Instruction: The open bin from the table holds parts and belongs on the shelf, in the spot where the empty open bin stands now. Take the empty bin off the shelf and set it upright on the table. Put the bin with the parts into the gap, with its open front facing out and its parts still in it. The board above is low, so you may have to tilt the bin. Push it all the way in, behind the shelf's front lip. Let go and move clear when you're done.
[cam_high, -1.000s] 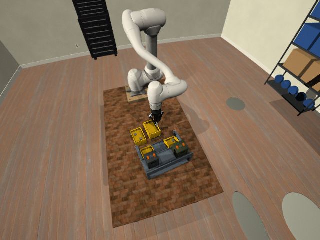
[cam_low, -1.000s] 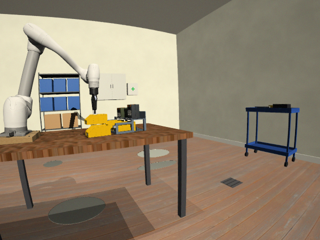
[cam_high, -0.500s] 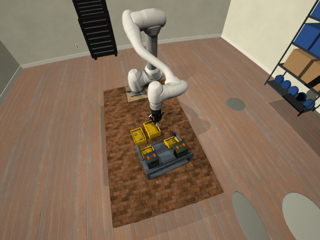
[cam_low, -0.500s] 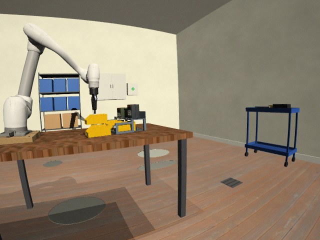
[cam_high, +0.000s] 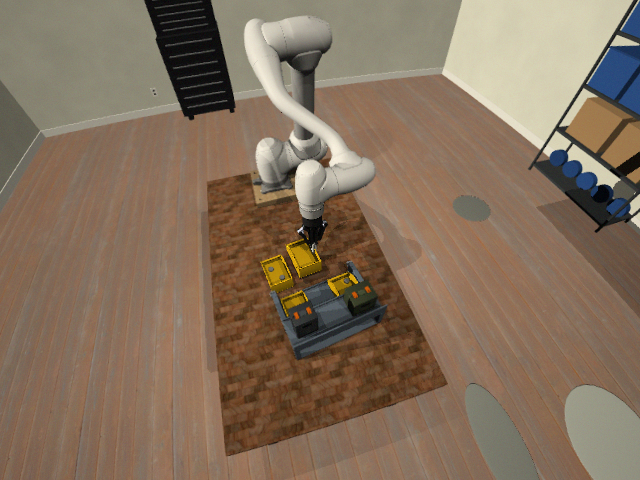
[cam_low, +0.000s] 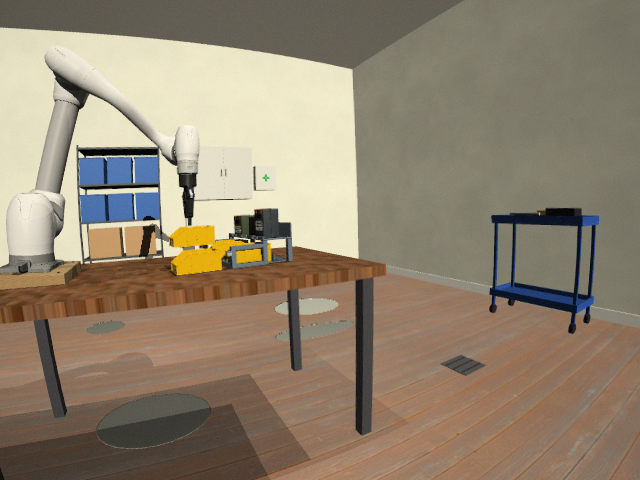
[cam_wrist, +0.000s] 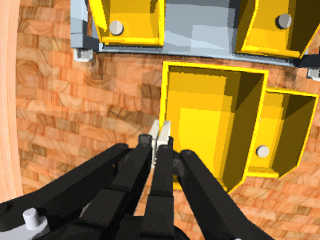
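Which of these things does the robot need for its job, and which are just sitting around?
For the job:
- gripper, pinching a wall of the empty bin
- bin with parts
- grey shelf
- table

Just sitting around:
- blue cart
- storage rack
- wall cabinet
- dark boxes on top of the shelf

Your room: plank floor (cam_low: 516, 392), cream and grey walls.
A blue cart (cam_low: 543, 219) stands by the grey wall (cam_low: 491, 129).
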